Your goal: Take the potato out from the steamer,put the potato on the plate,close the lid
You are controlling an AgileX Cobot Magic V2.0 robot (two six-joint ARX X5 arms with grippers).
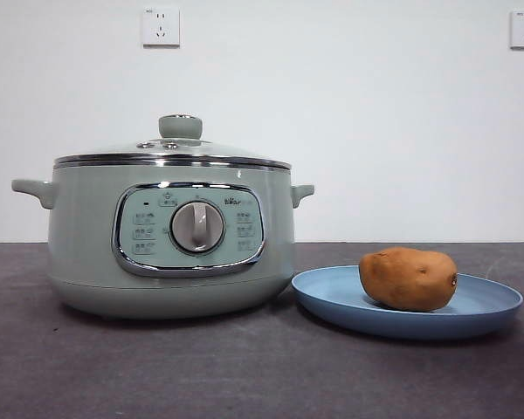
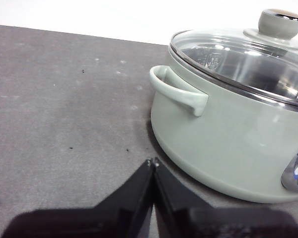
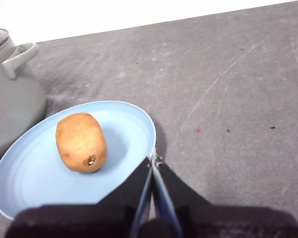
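Potato (image 1: 408, 278) already sits on the plate (image 1: 332, 297), lying on its side w/ long axis roughly across the front view; in the right wrist view it rests toward the steamer-side half of the plate, clear of the rim. Lid (image 1: 170, 155) is seated on the steamer (image 1: 79, 236), chrome rim flush all round, knob up. So by my read all three steps look done; nothing left to grasp.

Left gripper (image 2: 153, 162): jaws pressed together, tips touching, holding nothing, hanging over bare table (image 2: 64, 124) just beside the steamer's base, below its side handle (image 2: 179, 91). Lid knob is up and away from it across the pot.

Right gripper (image 3: 154, 159): jaws closed tip to tip, empty, hanging over the plate's edge; potato lies near, off to one side of the tips, not touching.

Nearer arm: right for potato/plate, left for lid. If any fix were needed, each arm would take its own side. Neither arm shows in the front view.
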